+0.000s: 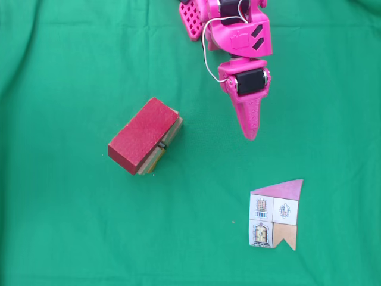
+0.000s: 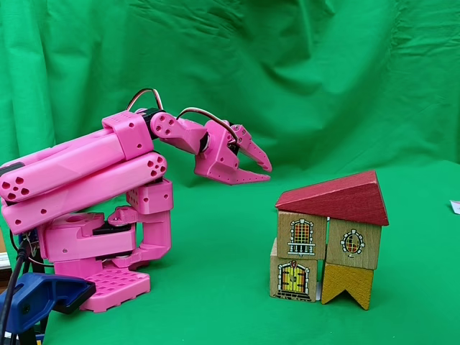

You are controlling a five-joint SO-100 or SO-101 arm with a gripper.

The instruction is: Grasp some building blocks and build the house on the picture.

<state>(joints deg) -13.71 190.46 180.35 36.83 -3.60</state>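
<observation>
- Green cloth (image 1: 71, 238) covers the whole worktop, and in the fixed view from the side it also hangs as a backdrop (image 2: 323, 65) behind everything.
- Pink arm (image 2: 79, 180) sits folded at the left of the side view, its base on the cloth; in the fixed view from above it enters from the top edge (image 1: 235, 30).
- Blue clamp (image 2: 43, 295) grips the arm's base at the lower left of the side view.
- House (image 2: 330, 241) stands finished on the cloth, right of the arm and well apart from it: four light-brown blocks in two rows of two, printed with windows and a door, the lower right one notched.
- Red roof block (image 2: 334, 200) lies slanted across the top of the house; from above (image 1: 144, 134) it covers nearly all of the stack, left of centre.
- Picture (image 1: 277, 214), a flat house-shaped card with a pink roof, lies on the cloth at the lower right in the view from above, apart from the house.
- Tool (image 2: 262, 171) hangs above the cloth with its jaws slightly parted and nothing between them, pointing toward the house; from above (image 1: 250, 128) it lies right of the house and higher in the view than the card.
</observation>
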